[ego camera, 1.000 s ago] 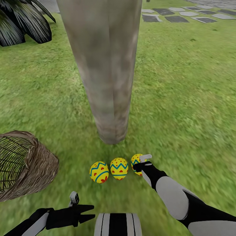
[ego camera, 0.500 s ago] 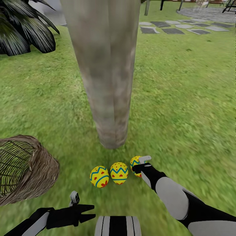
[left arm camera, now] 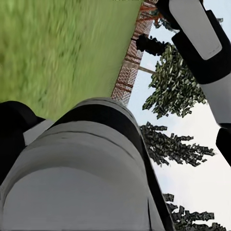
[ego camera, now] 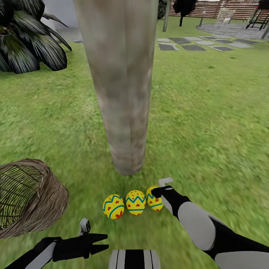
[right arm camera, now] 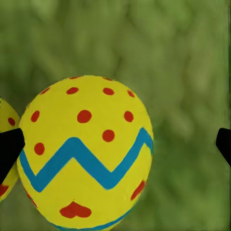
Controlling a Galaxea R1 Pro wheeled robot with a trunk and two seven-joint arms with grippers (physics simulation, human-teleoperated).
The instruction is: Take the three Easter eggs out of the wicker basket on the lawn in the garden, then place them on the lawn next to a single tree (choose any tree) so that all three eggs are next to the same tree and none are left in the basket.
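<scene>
Three yellow Easter eggs lie in a row on the lawn (ego camera: 209, 112) at the foot of the thick grey-beige tree (ego camera: 125, 93): the left egg (ego camera: 113, 206), the middle egg (ego camera: 135, 202) and the right egg (ego camera: 153, 200). My right gripper (ego camera: 160, 189) hovers at the right egg, open. In the right wrist view that egg (right arm camera: 86, 154) sits between widely spread fingertips (right arm camera: 9, 149), with a gap on one side. The wicker basket (ego camera: 30, 198) stands upright on the grass to the left; no egg shows inside it. My left gripper (ego camera: 101, 241) hangs low near my trunk, open with nothing in it.
A dark spiky plant (ego camera: 30, 45) stands at the back left. A grey stepping-stone path (ego camera: 194, 43) crosses the far right, with a brown slatted fence (ego camera: 209, 9) behind it. Open grass stretches to the right of the tree.
The camera has tilted up, so the whole picture has slid down and more of the far garden shows. The right egg now sits lower against my right gripper, closer to the middle egg.
</scene>
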